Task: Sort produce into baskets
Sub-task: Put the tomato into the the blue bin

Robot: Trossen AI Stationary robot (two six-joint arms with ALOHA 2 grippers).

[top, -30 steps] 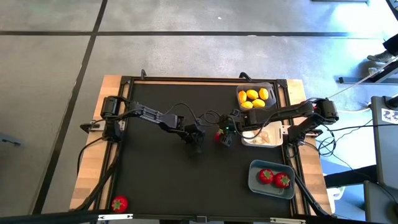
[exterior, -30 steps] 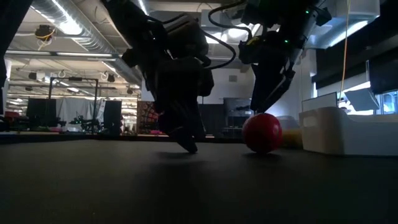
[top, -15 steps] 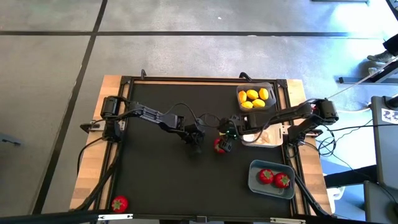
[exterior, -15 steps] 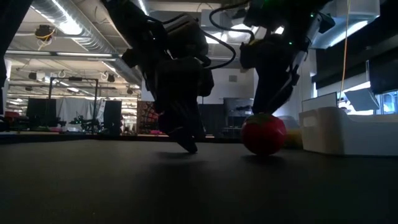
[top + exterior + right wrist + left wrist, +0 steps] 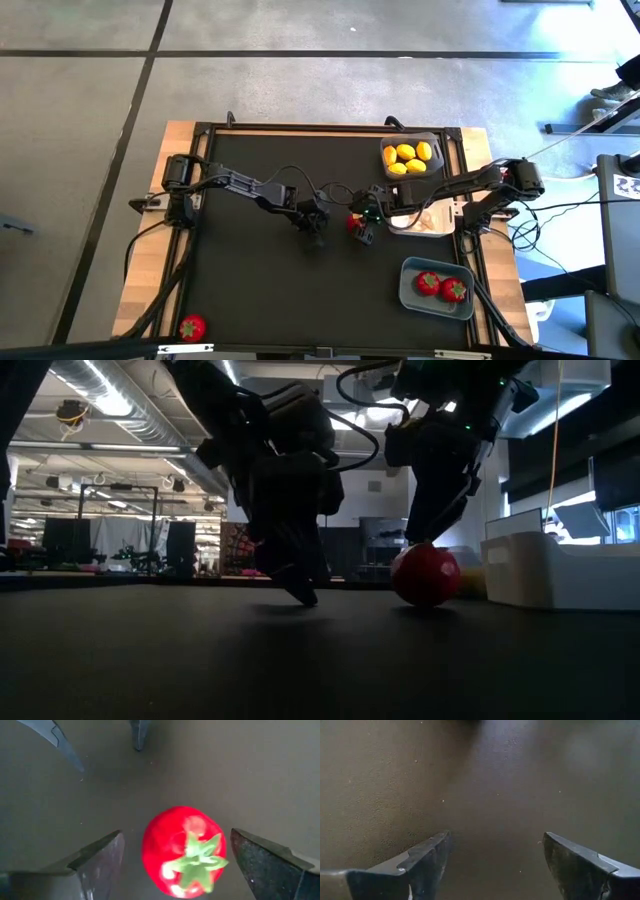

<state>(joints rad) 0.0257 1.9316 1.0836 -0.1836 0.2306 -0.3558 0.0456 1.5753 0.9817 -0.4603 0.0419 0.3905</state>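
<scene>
A red round fruit with a green top point(image 5: 182, 852) rests on the black mat at mid-table point(image 5: 352, 222) and also shows in the low view point(image 5: 425, 575). My right gripper point(image 5: 176, 836) is open and points down over it point(image 5: 362, 228). One finger stands on either side of the fruit, with a gap showing on both sides. My left gripper point(image 5: 496, 836) is open and empty, low over bare mat just left of the fruit point(image 5: 315, 228). A second red fruit point(image 5: 192, 326) lies at the near left corner.
The dark grey basket point(image 5: 437, 140) at the far right holds several yellow lemons. The white basket point(image 5: 400, 228), holding pale bulbs, stands just right of my right gripper. The blue-grey basket point(image 5: 408, 290) at the near right holds two red fruits. Bare black mat lies to the left and near side.
My right gripper has shifted a little toward the table's near edge and down around the red fruit. The fruit has rolled slightly toward the near edge and back, so its green top now faces upward.
</scene>
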